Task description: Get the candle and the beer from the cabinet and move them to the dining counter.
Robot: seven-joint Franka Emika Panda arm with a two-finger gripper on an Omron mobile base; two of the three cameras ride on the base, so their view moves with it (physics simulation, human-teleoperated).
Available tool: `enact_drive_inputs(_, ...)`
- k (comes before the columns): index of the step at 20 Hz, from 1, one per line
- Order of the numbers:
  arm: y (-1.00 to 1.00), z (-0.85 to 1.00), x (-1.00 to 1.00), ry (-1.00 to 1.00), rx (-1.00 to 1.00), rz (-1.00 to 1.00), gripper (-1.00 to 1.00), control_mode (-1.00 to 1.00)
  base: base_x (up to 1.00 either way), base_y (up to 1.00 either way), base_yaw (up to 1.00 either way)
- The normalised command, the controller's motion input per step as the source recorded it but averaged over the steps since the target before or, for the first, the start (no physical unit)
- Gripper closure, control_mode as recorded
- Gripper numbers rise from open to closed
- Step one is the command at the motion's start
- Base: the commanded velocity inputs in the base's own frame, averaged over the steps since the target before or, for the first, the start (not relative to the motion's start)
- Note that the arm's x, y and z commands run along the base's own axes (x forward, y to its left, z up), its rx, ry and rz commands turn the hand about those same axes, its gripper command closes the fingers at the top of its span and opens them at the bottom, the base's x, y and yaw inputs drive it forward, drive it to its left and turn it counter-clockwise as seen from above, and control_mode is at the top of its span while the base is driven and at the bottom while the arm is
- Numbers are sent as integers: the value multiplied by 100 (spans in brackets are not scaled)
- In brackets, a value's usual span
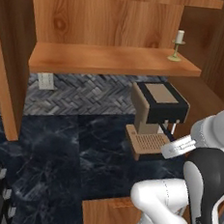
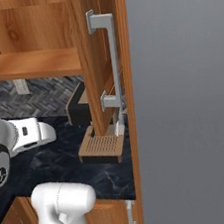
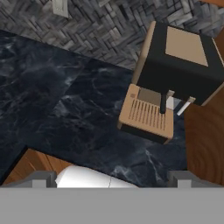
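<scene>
Candle, short cream-white pillar on a small olive-brass holder with round dish base [image 1: 177, 44], stands upright at the right end of the wooden inner shelf [image 1: 109, 60] of the open warm brown wood wall cabinet [image 1: 105, 21], close to the shelf's front right corner. Long axis vertical. Two-finger gripper [image 3: 111, 177] sits well below that shelf, over the black marble-look counter with white veining [image 1: 57, 147], looking down at the tan-and-black coffee machine [image 3: 175, 65] rather than at the cabinet. So the target lies up and ahead from the jaws, above the coffee machine, well apart from them. Jaws stand fully spread with nothing between them; the two dark finger tips show at the bottom of the hand view, wide apart. Judgement: hand needs to rise and tilt up to shelf level, then approach the candle from the front and side-on, closing across the pillar or stem. Slim dark green beer bottle not spotted on the visible shelf. Right cabinet door with silver bar handle [image 2: 111, 59] stands swung open, edge-on in the right base view.
</scene>
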Motion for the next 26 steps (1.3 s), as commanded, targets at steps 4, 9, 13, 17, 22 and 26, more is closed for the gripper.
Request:
enact_drive_inputs(4, 0, 0, 0, 0, 0, 0, -100, 100, 0, 0, 0)
enact_drive_inputs(9, 0, 0, 0, 0, 0, 0, -100, 100, 0, 0, 0)
enact_drive_inputs(13, 0, 0, 0, 0, 0, 0, -100, -100, 0, 0, 0)
enact_drive_inputs(17, 0, 0, 0, 0, 0, 0, -100, -100, 0, 0, 0)
enact_drive_inputs(22, 0, 0, 0, 0, 0, 0, -100, -100, 0, 0, 0)
enact_drive_inputs(26, 0, 0, -2, 0, 0, 0, -100, -100, 0, 0, 0)
